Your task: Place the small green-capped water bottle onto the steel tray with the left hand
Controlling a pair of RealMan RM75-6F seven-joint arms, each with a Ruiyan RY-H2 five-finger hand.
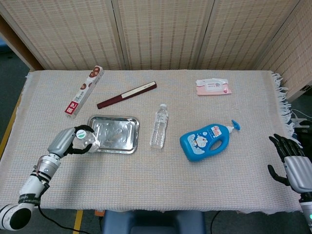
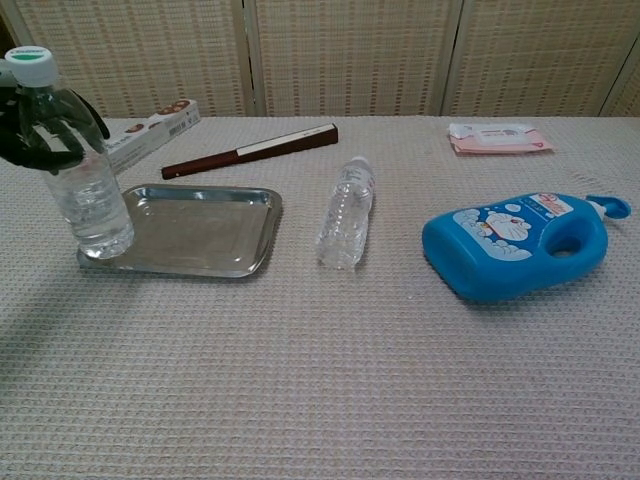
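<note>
A: What does the green-capped bottle [image 2: 82, 170] look like?

B: Clear ribbed plastic, white cap with a green mark on top, standing upright. Its base sits on the near left corner of the steel tray [image 2: 205, 232], right at the rim. The left hand [image 1: 73, 142] has its dark fingers [image 2: 40, 135] wrapped round the upper part, just under the cap.

A: And the right hand [image 1: 288, 163]?

B: It rests off the near right corner of the table, fingers spread and holding nothing.

A: Does each view tell you something different?

B: Yes. The chest view shows the bottle side-on, so its full height and its footing on the tray are plain, but only the fingers of the left hand show and the right hand is out of frame. The head view looks down: of the bottle you mostly see the cap, yet the whole left forearm and both hands appear.

A: Beyond the tray?

B: A second clear bottle [image 2: 347, 213] lies on its side just right of it, and a blue detergent jug [image 2: 517, 243] lies further right. Farther back lie a dark red stick [image 2: 252, 151], a long red-and-white box [image 1: 84, 90] and a pack of wipes [image 2: 499, 137].
</note>
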